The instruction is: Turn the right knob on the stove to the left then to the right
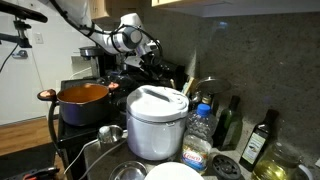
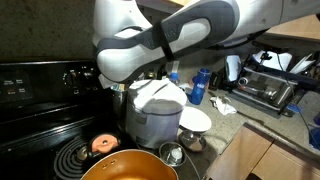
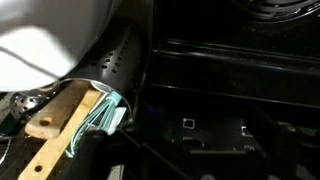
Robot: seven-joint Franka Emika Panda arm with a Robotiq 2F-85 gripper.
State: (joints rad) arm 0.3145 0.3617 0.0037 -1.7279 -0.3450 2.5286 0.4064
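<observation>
The black stove (image 2: 40,90) stands at the left, with round knobs on its raised rear panel. The rightmost visible knob (image 2: 89,73) is right beside my arm. The stove also shows in an exterior view (image 1: 82,68) behind an orange pot. My gripper (image 1: 151,60) is dark and hangs low over the back of the stove, near the rear panel. The wrist view shows the stove's dark panel with small white markings (image 3: 200,125). It shows no clear knob, and the fingers are only faint in the dark. The gripper is open.
A white rice cooker (image 1: 155,120) (image 2: 155,112) stands beside the stove. An orange pot (image 1: 82,102) (image 2: 130,165) sits on a burner. A wooden spatula (image 3: 55,125) sticks out of a metal holder (image 3: 115,65). Bottles (image 1: 258,140) and a toaster oven (image 2: 270,85) stand on the counter.
</observation>
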